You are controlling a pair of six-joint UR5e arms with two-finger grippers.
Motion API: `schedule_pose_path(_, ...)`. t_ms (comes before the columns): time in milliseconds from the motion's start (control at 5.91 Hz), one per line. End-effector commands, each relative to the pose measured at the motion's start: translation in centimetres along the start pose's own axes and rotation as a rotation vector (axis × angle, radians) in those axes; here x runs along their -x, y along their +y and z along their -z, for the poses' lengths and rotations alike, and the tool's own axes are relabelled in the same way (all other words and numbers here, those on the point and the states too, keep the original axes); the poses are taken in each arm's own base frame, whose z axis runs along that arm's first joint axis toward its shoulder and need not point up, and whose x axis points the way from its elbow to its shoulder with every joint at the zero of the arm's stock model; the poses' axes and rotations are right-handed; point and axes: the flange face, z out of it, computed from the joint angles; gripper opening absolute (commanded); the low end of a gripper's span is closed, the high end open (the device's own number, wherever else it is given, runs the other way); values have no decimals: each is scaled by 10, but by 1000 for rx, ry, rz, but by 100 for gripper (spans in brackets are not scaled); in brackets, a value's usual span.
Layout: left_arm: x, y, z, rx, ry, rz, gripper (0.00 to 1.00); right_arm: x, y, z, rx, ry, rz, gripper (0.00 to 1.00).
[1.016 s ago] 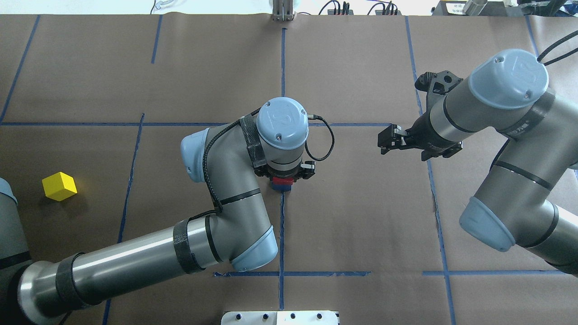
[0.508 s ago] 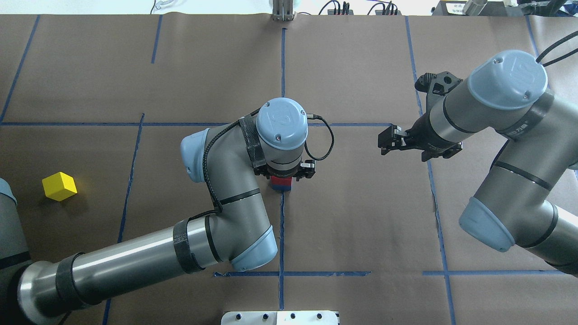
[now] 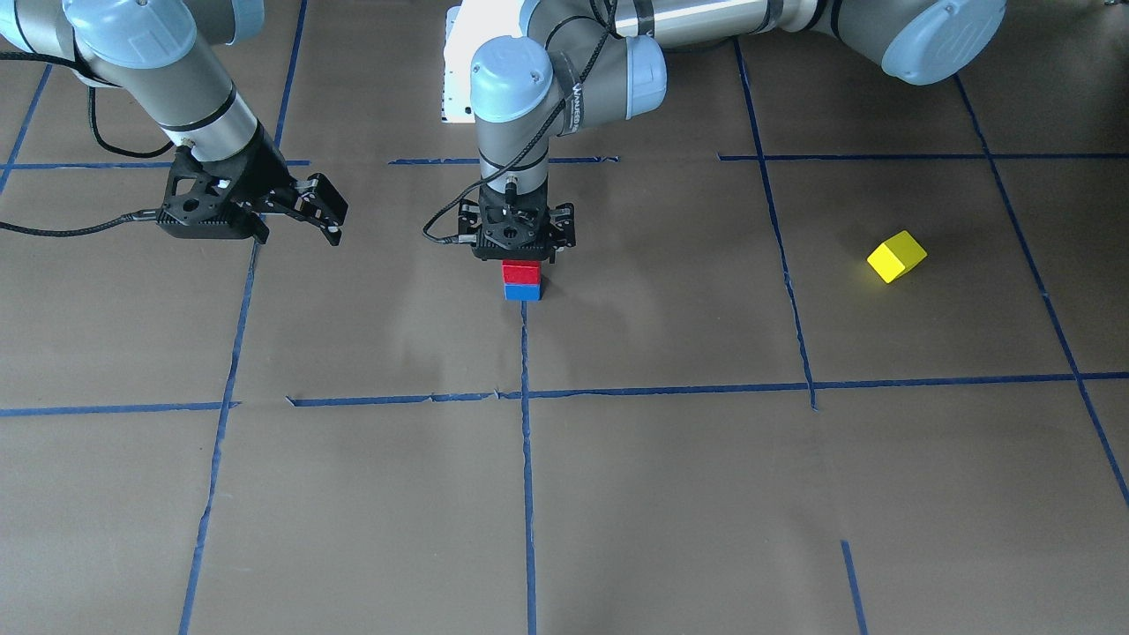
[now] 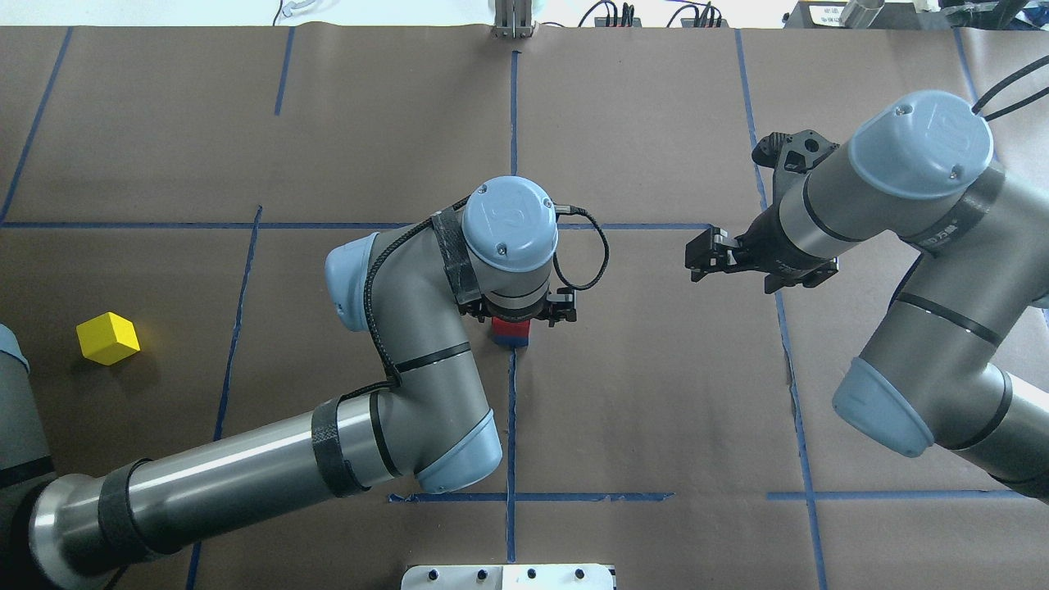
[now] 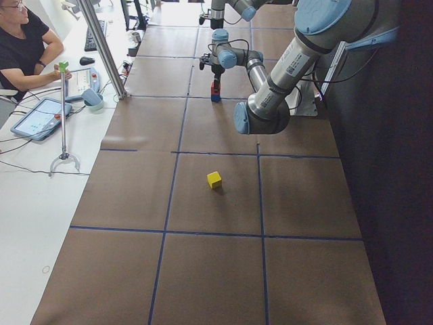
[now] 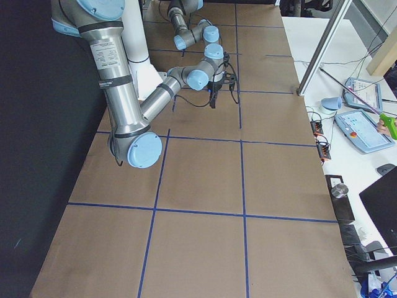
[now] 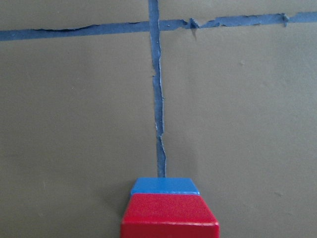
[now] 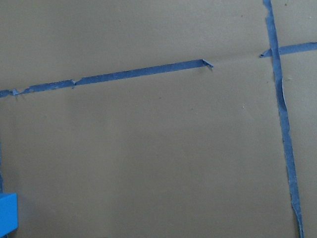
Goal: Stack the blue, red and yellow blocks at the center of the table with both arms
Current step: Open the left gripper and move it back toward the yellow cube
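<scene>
Overhead, the left arm (image 4: 459, 287) hides my left gripper (image 3: 520, 256). The front view shows it over the red block (image 3: 520, 272) on the blue block (image 3: 522, 292); its grip I cannot tell. Right gripper (image 3: 340, 225) released.

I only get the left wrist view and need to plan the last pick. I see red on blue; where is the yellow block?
Observer: The yellow block lies alone far out on the robot's left, apart from the red block.
Operator: Is the right gripper free?
Observer: Yes, the right gripper is open and empty, out on the robot's right.
Operator: Is my left gripper holding red?
Observer: Cannot tell; the left gripper sits right over it and its fingers are hidden.
</scene>
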Motion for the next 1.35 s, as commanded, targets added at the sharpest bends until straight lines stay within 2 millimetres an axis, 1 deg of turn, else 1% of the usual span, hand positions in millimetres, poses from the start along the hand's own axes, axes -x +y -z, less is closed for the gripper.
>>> schedule_pose_path(0, 19, -19, 63, -78, 85, 12, 100, 0, -1, 0, -1, 0, -1, 100)
schedule_pose_path(169, 74, -13, 61, -87, 73, 26, 100, 0, -1, 2, -1, -2, -1, 100)
schedule_pose_path(339, 130, 5, 68, -100, 62, -83, 100, -1, -1, 2, -3, 0, -3, 100)
schedule_pose_path(508, 186, 17, 69, -104, 27, -132, 100, 0, -1, 3, -4, -3, -1, 100)
schedule_pose_path(677, 239, 21, 59, -98, -21, -205, 100, -1, -1, 4, -5, -4, 0, 100)
schedule_pose_path(847, 290, 23, 50, -46, -13, -195, 100, 0, 0, 4, -7, -5, 0, 100)
schedule_pose_path(1016, 371, 33, 42, -14, 6, -191, 100, -1, -1, 3, -9, -1, -1, 100)
schedule_pose_path(1185, 418, 46, 33, -4, -5, -64, 100, -1, -1, 2, -7, 0, -1, 100)
